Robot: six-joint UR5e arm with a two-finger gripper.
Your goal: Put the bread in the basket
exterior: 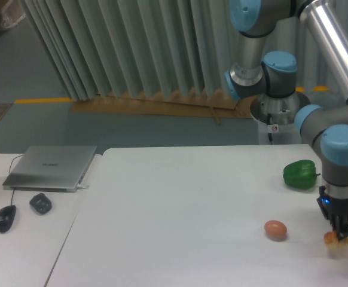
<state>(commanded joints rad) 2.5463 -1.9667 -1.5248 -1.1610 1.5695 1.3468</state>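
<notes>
Down at the table's right edge, the gripper [344, 233] pinches the golden-orange bread [330, 239], partly hidden by its fingers.

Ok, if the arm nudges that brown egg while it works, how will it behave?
The egg looks smooth and rounded, lying on its side on the flat white table, so a nudge would probably set it rolling, likely in a curve. Nothing stands close enough to stop it. It sits just left of the gripper, so a sideways swing could easily clip it.
</notes>
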